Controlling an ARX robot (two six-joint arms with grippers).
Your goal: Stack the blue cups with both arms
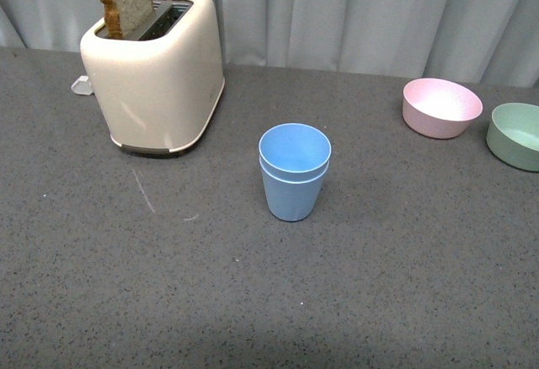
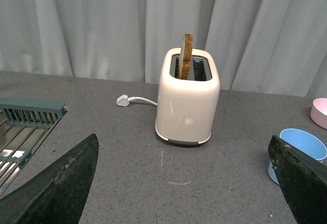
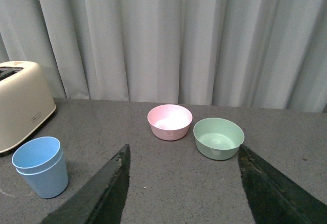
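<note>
Two blue cups (image 1: 294, 171) nested upright at table (image 1: 253, 302) centre, toaster (image 1: 156, 74) at 10 o'clock, bowls at 2. Left gripper (image 2: 184, 183), right gripper (image 3: 184, 188) both spread wide, empty.

No text, number or sign can be read in any view. The toaster (image 3: 20, 106) bears a small dark mark low on its side in the right wrist view, likely a brand, but it is too small and blurred to make out. The cups (image 1: 294, 171), the bowls and the table show no lettering.
</note>
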